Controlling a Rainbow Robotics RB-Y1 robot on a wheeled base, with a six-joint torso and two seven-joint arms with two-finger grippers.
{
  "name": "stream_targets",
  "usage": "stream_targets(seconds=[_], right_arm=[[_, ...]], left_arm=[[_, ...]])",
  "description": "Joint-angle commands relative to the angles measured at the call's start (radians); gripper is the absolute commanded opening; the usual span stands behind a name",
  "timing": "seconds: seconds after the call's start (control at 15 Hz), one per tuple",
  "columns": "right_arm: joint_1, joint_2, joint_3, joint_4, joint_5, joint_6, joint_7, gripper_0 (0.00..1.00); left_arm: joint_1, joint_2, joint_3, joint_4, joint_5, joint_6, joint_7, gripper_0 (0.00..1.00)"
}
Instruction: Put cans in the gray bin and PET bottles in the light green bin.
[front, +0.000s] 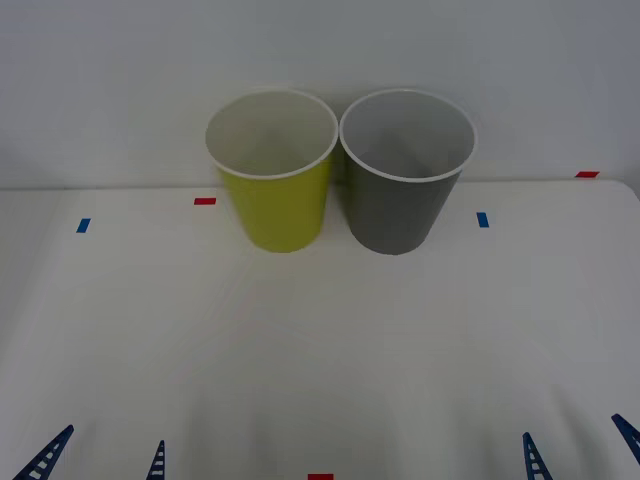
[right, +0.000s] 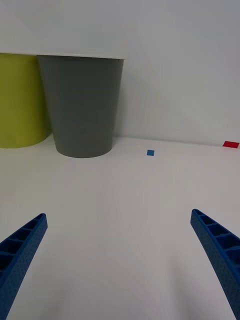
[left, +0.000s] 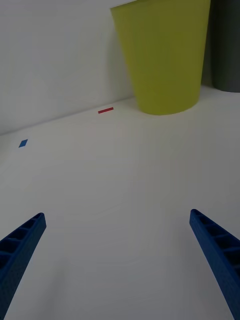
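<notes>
The light green bin (front: 280, 205) and the gray bin (front: 400, 210) stand upright side by side at the back of the white table, nearly touching, both with pale insides holding nothing I can see. Cans and PET bottles are out of view. My left gripper (front: 105, 455) is open at the near left edge, well short of the light green bin (left: 162, 55). My right gripper (front: 578, 450) is open at the near right, facing the gray bin (right: 82, 105). Nothing sits between the fingers of the left gripper (left: 116, 214) or the right gripper (right: 119, 215).
A white wall rises just behind the bins. Small tape marks lie on the table: red (front: 205, 201) and blue (front: 83, 225) at the left, blue (front: 483, 219) and red (front: 587, 174) at the right, red (front: 320, 477) at the front edge.
</notes>
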Motion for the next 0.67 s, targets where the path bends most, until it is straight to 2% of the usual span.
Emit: stream_targets(seconds=[0.07, 0.67], right_arm=[[0.000, 0.000, 0.000, 0.000, 0.000, 0.000, 0.000, 1.00], [0.000, 0.000, 0.000, 0.000, 0.000, 0.000, 0.000, 1.00]], left_arm=[[0.000, 0.000, 0.000, 0.000, 0.000, 0.000, 0.000, 1.00], [0.000, 0.000, 0.000, 0.000, 0.000, 0.000, 0.000, 1.00]])
